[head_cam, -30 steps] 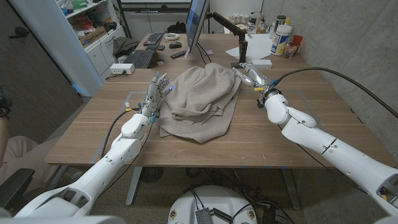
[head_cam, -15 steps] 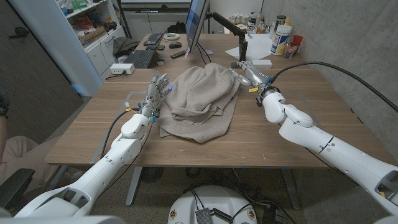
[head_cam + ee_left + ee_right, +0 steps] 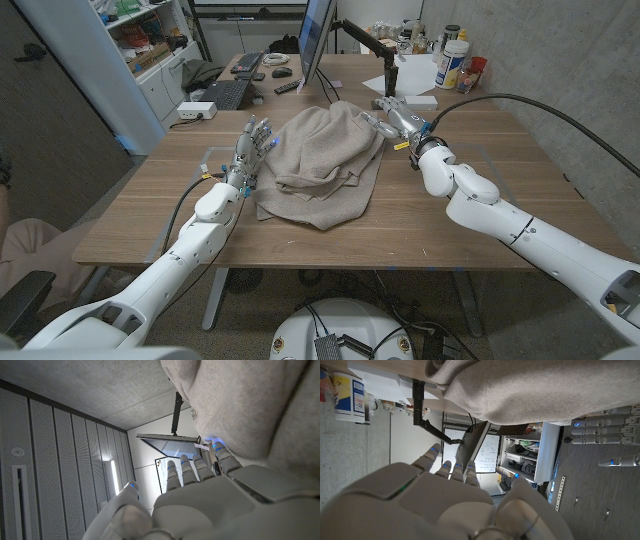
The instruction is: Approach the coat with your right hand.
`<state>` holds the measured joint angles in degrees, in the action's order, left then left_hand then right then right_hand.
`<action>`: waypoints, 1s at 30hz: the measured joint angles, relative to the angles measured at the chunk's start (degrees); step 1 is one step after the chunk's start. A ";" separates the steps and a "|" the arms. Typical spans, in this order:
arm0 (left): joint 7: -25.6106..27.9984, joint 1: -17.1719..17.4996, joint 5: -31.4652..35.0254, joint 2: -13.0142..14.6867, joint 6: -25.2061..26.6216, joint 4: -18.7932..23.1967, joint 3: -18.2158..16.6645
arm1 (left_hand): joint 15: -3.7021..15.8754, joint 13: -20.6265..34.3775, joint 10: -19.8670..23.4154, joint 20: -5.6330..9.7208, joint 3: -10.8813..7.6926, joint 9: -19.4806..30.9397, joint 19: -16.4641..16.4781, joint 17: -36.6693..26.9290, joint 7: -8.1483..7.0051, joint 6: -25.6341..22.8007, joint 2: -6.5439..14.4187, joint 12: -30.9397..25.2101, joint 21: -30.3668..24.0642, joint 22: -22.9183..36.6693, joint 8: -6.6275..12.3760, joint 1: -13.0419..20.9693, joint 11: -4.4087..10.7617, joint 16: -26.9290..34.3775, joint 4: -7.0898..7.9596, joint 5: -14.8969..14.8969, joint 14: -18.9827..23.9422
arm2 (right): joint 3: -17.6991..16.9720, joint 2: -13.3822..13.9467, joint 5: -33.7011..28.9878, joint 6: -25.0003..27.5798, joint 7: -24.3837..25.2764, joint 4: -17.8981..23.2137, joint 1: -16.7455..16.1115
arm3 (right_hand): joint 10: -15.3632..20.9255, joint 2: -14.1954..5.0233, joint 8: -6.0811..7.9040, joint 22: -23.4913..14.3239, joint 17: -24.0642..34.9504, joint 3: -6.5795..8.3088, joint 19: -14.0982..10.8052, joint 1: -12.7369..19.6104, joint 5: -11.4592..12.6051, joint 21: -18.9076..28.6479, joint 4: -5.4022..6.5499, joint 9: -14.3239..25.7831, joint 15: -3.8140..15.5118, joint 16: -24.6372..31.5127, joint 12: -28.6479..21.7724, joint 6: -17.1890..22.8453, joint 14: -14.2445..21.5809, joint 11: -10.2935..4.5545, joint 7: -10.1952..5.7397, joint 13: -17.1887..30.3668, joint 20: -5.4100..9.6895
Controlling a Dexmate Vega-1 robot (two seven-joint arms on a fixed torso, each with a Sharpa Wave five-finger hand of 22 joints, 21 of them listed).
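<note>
On the wooden bench (image 3: 150,210), the crumpled beige fabric coat (image 3: 325,160) lies at frame centre, and the right hand (image 3: 392,119), empty with fingers apart just beside its upper-right edge, should probably ease in low and slowly.

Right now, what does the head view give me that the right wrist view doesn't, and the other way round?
Head view alone: both arms and the right robot hand at the coat's far right edge; whether it touches is unclear. The keyboard sits beyond the coat.
Right wrist view alone: a close look along the right robot hand's palm, fingers spread and holding nothing.
Both: the wooden table, the grey coat, the left robot hand, the monitor and the white tub.
</note>
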<state>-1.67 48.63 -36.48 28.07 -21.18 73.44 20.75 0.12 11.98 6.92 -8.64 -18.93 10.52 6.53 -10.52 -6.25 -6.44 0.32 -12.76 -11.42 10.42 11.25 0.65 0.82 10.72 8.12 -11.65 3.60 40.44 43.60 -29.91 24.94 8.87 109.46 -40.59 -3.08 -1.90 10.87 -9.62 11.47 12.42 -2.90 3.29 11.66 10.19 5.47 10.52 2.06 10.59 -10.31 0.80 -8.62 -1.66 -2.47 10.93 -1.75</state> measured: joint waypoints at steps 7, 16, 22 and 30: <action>0.06 0.00 0.07 -0.06 0.01 0.00 0.00 | -0.01 0.00 0.21 2.42 0.26 0.00 -0.83 0.00 0.21 -0.22 0.03 0.00 0.23 -0.29 0.00 0.03 -0.21 -0.36 -0.06 0.01 -1.46 | 0.79 -0.33 -2.73 -0.19 -1.30 -0.46 0.72 | -0.63 0.00 -0.19 0.00 0.00 0.00 0.00 0.00 0.00 0.00 0.00 0.00 -0.09 0.00 0.00 -0.62 -0.52 -0.62 -0.62 0.00 0.00; 0.11 -0.06 0.15 -0.12 -0.09 -0.14 0.03 | 0.29 0.01 0.21 2.42 0.40 0.00 -0.83 0.13 0.21 -0.22 0.30 0.00 0.23 -0.29 0.00 0.30 -0.21 -0.37 0.09 0.01 -1.75 | 1.32 -0.69 -5.41 -0.90 -1.97 -0.92 1.06 | -0.72 0.00 -0.28 0.00 0.00 -0.24 0.00 0.00 0.00 0.23 -0.24 0.00 0.00 0.23 -0.33 -0.81 -0.61 -0.71 -0.81 0.00 0.00; 0.12 -0.09 0.18 -0.15 -0.26 -0.24 0.03 | 0.29 0.01 0.20 2.42 0.39 0.00 -0.83 0.13 0.23 -0.23 0.30 0.00 0.23 -0.29 0.00 0.30 -0.21 -0.38 0.09 0.01 -1.75 | 1.48 -0.86 -7.39 -1.40 -2.10 -1.05 1.09 | -0.39 0.00 -0.28 0.00 0.00 -0.24 0.00 0.00 0.00 0.23 -0.24 0.00 0.00 0.23 -0.33 -0.81 -0.60 -0.38 -0.81 0.00 0.00; 0.30 -0.10 0.35 -0.34 -0.75 -0.41 0.03 | 0.29 0.01 0.20 2.72 0.63 0.00 -1.14 0.13 0.52 -0.52 0.30 0.00 0.23 -0.28 0.00 0.30 -0.20 -0.40 -0.14 0.01 -1.75 | 1.51 -1.06 -8.91 -2.34 -2.15 -1.32 1.10 | 0.15 0.00 -0.04 0.00 0.00 -0.24 -0.55 0.00 0.00 0.23 -0.24 0.00 0.00 0.49 -0.38 -0.36 0.29 0.15 -0.36 0.00 0.55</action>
<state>-1.37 48.54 -36.14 27.73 -21.93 73.03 20.78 0.41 11.99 7.13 -5.92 -18.31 10.52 5.39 -10.39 -5.73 -6.97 0.62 -12.76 -11.19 10.13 11.25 0.95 0.62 10.32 7.98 -11.64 1.85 41.96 42.54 -38.82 22.60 6.73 108.13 -39.48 -2.93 -1.90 10.83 -9.62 11.47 12.18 -3.45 3.29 11.66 10.42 5.23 10.52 2.06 11.08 -10.69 0.44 -8.33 -1.51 -2.82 10.93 -1.20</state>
